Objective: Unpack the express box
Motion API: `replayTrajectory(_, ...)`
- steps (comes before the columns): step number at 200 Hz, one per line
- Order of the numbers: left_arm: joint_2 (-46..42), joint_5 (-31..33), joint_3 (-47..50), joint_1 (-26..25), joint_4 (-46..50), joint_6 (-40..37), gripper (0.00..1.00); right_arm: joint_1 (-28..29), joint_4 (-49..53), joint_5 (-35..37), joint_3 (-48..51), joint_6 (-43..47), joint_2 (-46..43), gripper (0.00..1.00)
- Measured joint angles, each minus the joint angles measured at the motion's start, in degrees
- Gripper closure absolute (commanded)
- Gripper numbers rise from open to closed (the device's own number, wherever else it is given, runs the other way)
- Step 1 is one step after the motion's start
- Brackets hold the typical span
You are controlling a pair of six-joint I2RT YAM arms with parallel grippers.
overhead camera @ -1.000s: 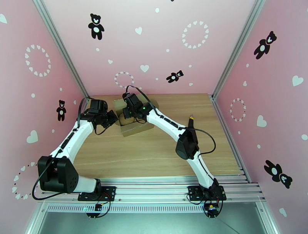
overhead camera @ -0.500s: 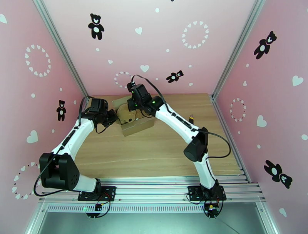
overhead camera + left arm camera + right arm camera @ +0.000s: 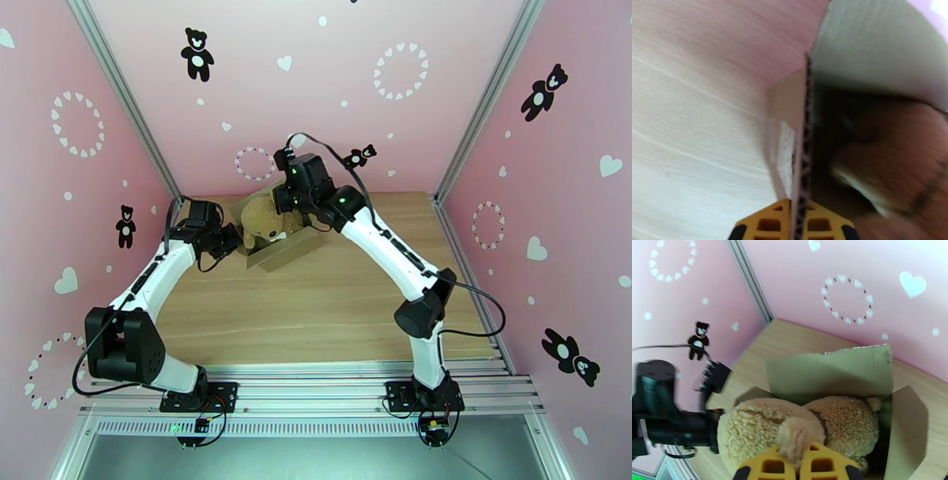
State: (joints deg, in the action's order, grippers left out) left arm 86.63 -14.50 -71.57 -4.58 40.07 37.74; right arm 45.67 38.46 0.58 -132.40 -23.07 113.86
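Over the wooden counter (image 3: 316, 308), the right pincer (image 3: 800, 461), clamped on a tan plush bear (image 3: 259, 217), is starting to lift it out of the brown cardboard express box (image 3: 289, 250) below, whose wall the left pincer (image 3: 800, 227) pinches.

You have bright, even light with faint shadows; your left wrist view blurs and darkens inside the express box (image 3: 877, 47).

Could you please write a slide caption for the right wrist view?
Right gripper shut on a nub of the tan plush bear, over the open express box.
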Motion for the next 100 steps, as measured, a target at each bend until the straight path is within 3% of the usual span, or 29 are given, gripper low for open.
replayTrajectory(100,1.5,3.2,0.0,0.0,2.5,0.0,1.00,-1.9,0.0,-8.1,-1.0,-2.0,-3.1,1.00)
